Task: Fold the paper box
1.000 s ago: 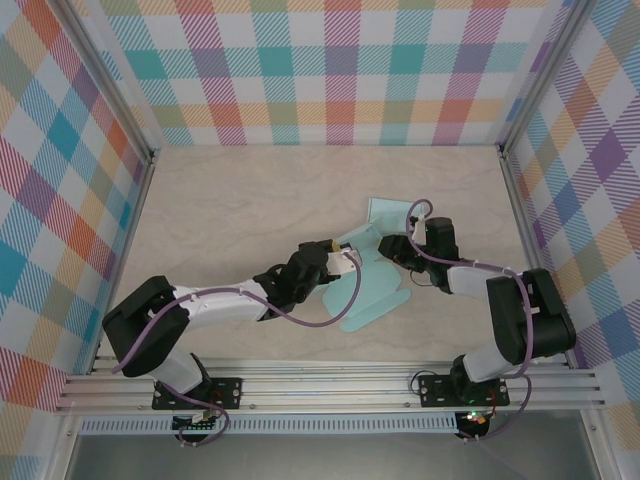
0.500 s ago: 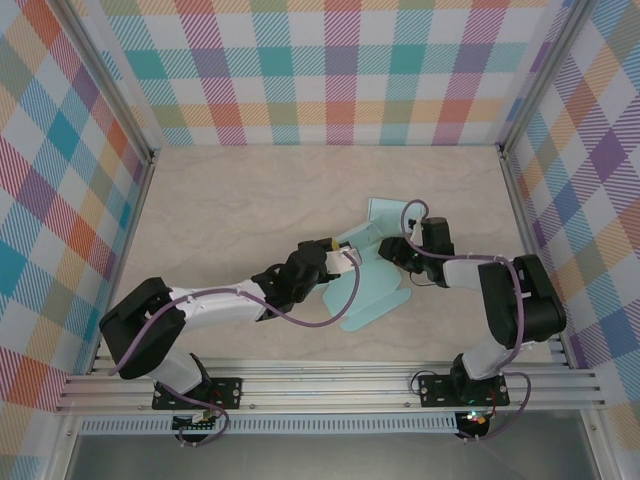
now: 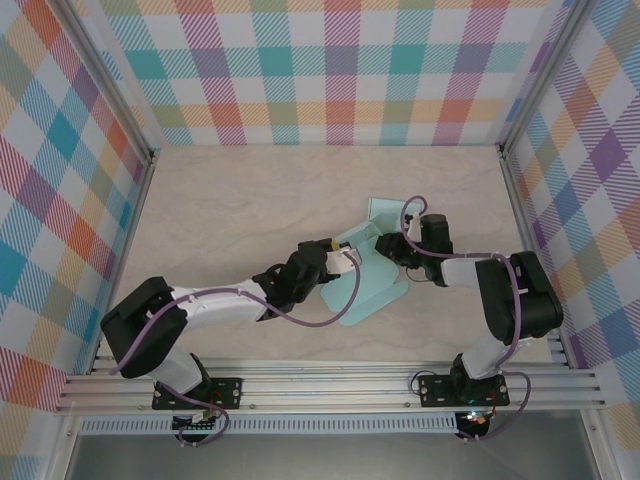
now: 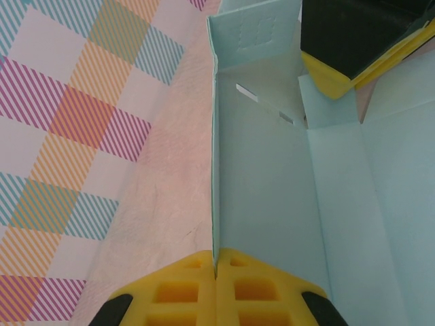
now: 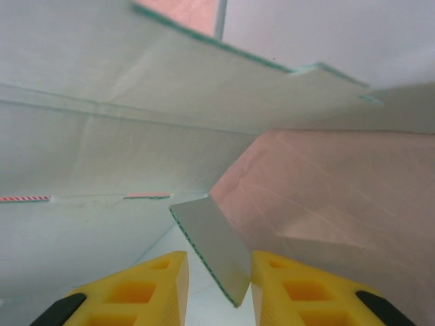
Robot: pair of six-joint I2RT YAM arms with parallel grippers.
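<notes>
The pale teal paper box (image 3: 362, 288) lies part-folded at the table's middle right. My left gripper (image 3: 344, 259) is shut on the edge of a panel that stands upright; in the left wrist view that panel (image 4: 262, 190) runs straight up from the closed yellow fingertips of the left gripper (image 4: 216, 263). My right gripper (image 3: 385, 246) reaches in from the right, and its black and yellow tip (image 4: 343, 51) shows in the left wrist view. In the right wrist view a small flap (image 5: 212, 246) sits between the parted jaws of the right gripper (image 5: 219, 288), nearer the right finger (image 5: 299, 292).
Plaid walls (image 3: 330, 70) and aluminium rails (image 3: 520, 200) enclose the pale wooden table (image 3: 240, 210). Both arm bases sit on the near rail (image 3: 330, 388). Purple cables loop beside each arm.
The right gripper has slid left onto the box, and its jaws have narrowed around the small flap. The box's lower right lobe has drawn inward. The left gripper holds still.
</notes>
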